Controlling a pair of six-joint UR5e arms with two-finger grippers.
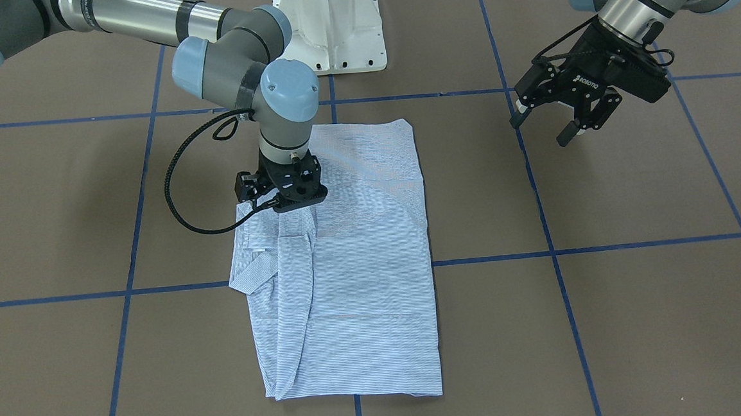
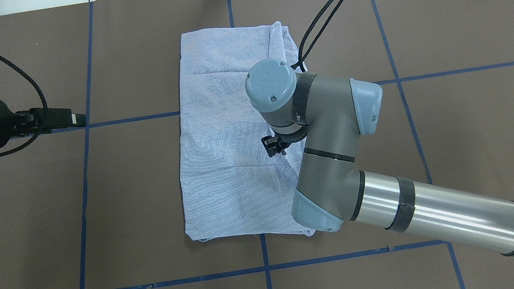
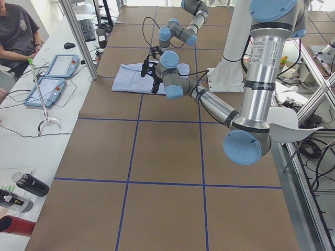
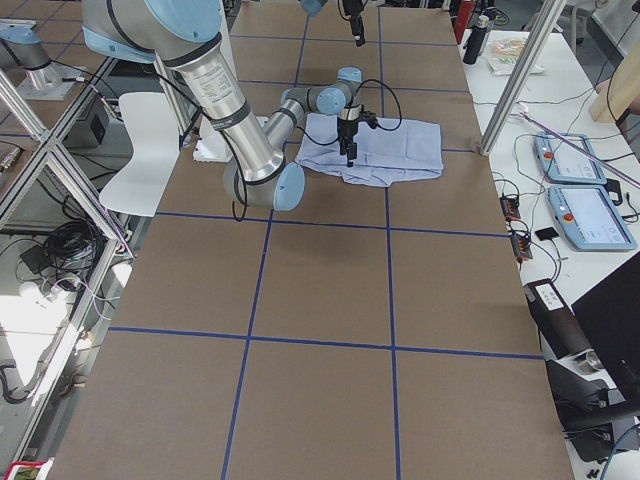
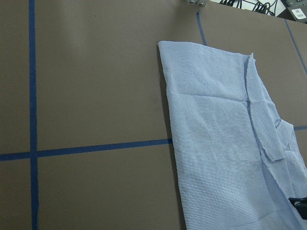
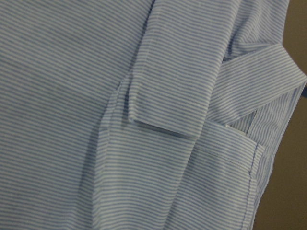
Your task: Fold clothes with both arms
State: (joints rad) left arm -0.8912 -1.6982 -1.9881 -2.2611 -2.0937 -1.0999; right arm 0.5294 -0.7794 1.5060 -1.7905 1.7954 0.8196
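The striped blue-and-white shirt (image 1: 367, 266) lies folded into a long rectangle mid-table, also seen from overhead (image 2: 228, 159) and in the left wrist view (image 5: 216, 120). A folded-in sleeve (image 1: 292, 290) runs along one side, and its cuff (image 6: 163, 96) fills the right wrist view. My right gripper (image 1: 286, 199) points straight down at the shirt's sleeve side, close over the cloth. Its fingers are open. My left gripper (image 1: 542, 127) hangs open and empty above bare table, well off the shirt.
The white pedestal base (image 1: 333, 24) stands just behind the shirt. Blue tape lines (image 2: 90, 190) grid the brown table. A seated person (image 3: 15, 31) and control tablets (image 3: 52, 78) are at a side bench alongside the table.
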